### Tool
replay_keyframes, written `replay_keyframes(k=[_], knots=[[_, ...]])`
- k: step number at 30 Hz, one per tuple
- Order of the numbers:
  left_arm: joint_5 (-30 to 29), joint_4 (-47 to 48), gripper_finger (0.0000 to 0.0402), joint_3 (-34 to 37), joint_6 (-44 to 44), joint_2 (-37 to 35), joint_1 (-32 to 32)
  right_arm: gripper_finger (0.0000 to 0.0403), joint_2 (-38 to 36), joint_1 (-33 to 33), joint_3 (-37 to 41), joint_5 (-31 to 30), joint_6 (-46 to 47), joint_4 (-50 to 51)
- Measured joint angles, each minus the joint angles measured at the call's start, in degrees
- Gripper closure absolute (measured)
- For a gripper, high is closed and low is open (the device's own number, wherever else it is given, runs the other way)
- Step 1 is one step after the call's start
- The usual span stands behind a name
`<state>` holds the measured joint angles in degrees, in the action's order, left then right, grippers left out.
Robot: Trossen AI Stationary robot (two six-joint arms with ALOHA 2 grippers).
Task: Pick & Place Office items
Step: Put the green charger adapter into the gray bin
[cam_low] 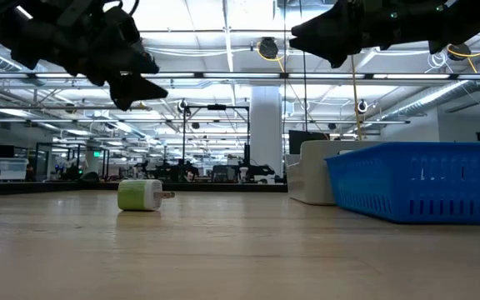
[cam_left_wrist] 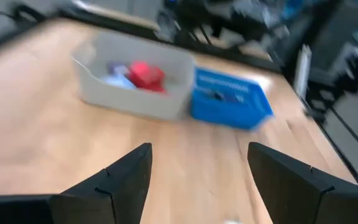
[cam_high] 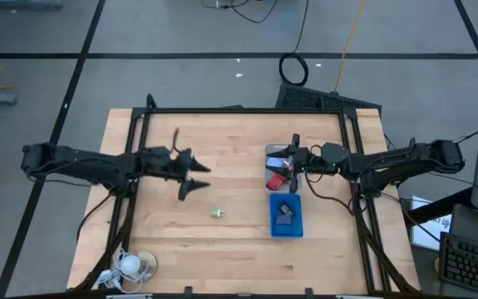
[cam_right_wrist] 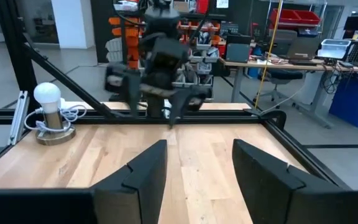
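Jaws of left gripper and right gripper gape empty; one green bit lies loose.

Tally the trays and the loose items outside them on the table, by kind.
Clear tray: 1
Blue tray: 1
Green item loose on the wood: 1
White round cord thing at the table's corner: 1
Total: 4
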<state>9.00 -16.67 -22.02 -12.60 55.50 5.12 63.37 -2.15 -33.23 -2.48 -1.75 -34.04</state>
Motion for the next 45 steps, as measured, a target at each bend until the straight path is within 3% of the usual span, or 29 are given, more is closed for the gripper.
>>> replay_keyframes(k=[10,19,27,45], knots=[[-5.45,-5.75,0.0133,-0.02,4.14,13.17,-13.6,0.0234,0.0,0.0,0.0,1.32,0.61,0.04],[-12.2,-4.71,0.0133,-3.72,7.4,22.13,-22.12,0.0234,0.0,0.0,0.0,1.27,0.83,0.01],[-17.12,-3.63,0.0133,-4.13,7.36,27.5,-23.06,0.0234,0.0,0.0,0.0,1.27,0.86,0.03],[-16.95,-5.39,0.0133,-4.2,4.98,37.02,-23.1,0.0236,0.0,0.01,0.0,1.27,0.87,0.04]])
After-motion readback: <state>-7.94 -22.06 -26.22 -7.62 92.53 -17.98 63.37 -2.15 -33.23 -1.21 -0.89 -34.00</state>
